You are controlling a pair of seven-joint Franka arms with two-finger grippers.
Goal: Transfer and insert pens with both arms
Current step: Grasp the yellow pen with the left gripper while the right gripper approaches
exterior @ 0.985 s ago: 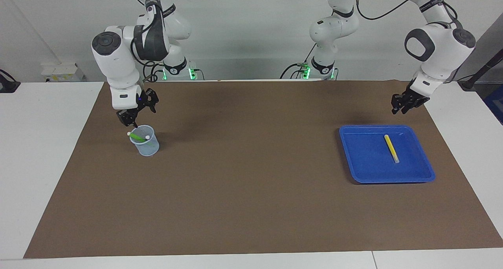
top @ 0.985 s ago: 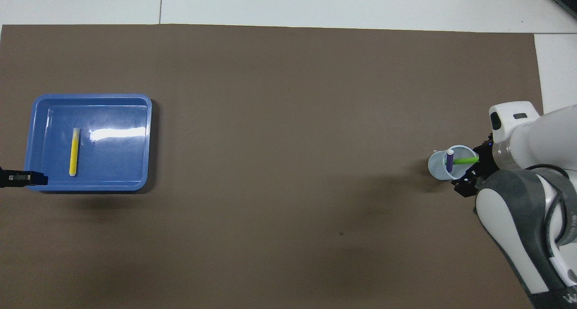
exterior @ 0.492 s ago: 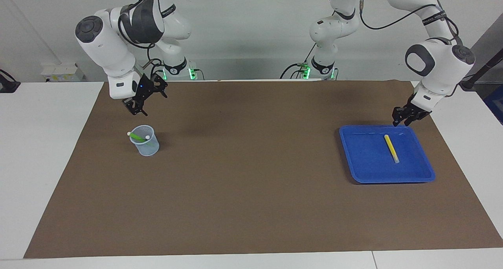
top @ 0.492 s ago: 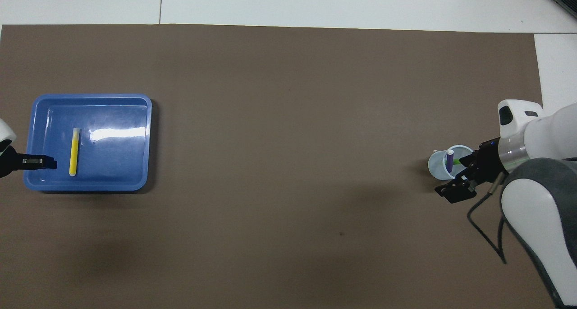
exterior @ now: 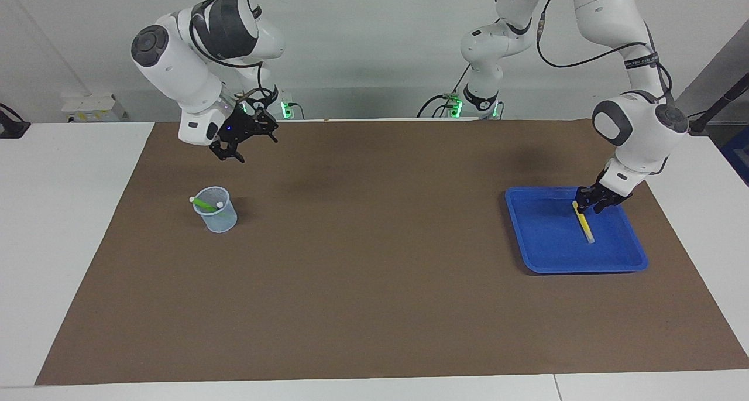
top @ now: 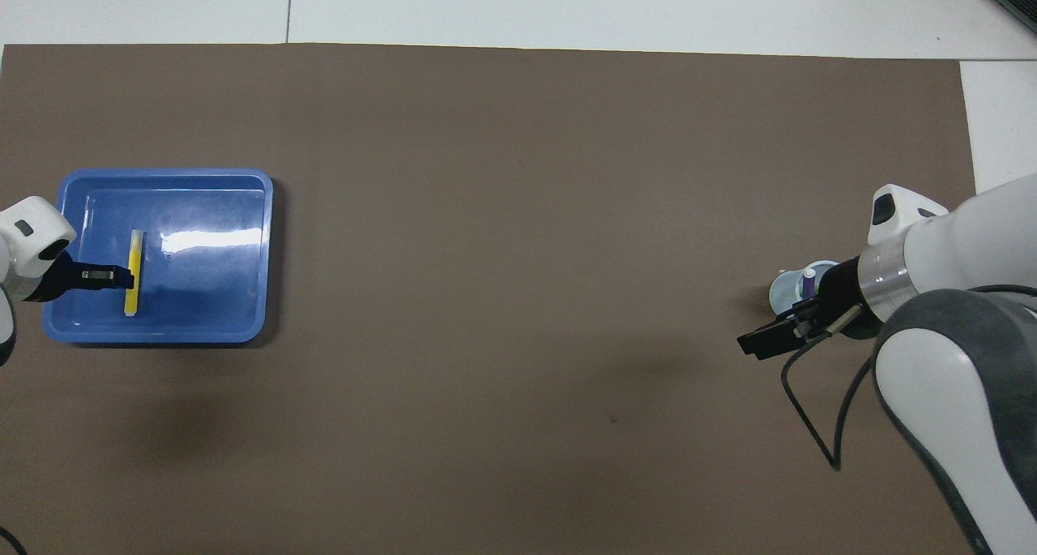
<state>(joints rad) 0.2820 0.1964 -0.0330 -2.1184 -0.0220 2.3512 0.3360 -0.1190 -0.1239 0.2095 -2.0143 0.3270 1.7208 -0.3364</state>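
Note:
A yellow pen (exterior: 584, 223) (top: 131, 286) lies in the blue tray (exterior: 544, 243) (top: 219, 304) toward the left arm's end of the table. My left gripper (exterior: 588, 207) (top: 124, 278) is down in the tray, open, with its fingers on either side of the pen's end nearer the robots. A green pen (exterior: 203, 203) and a purple pen (top: 808, 284) stand in the clear cup (exterior: 215, 212) (top: 782, 292). My right gripper (exterior: 232, 155) (top: 752, 346) hangs open and empty above the mat beside the cup.
A brown mat (exterior: 374, 272) covers most of the white table. The right arm's gripper and wrist overlap part of the cup in the overhead view.
My right gripper has lifted away from the cup and swung toward the table's middle. My left gripper has come down from beside the tray onto the yellow pen.

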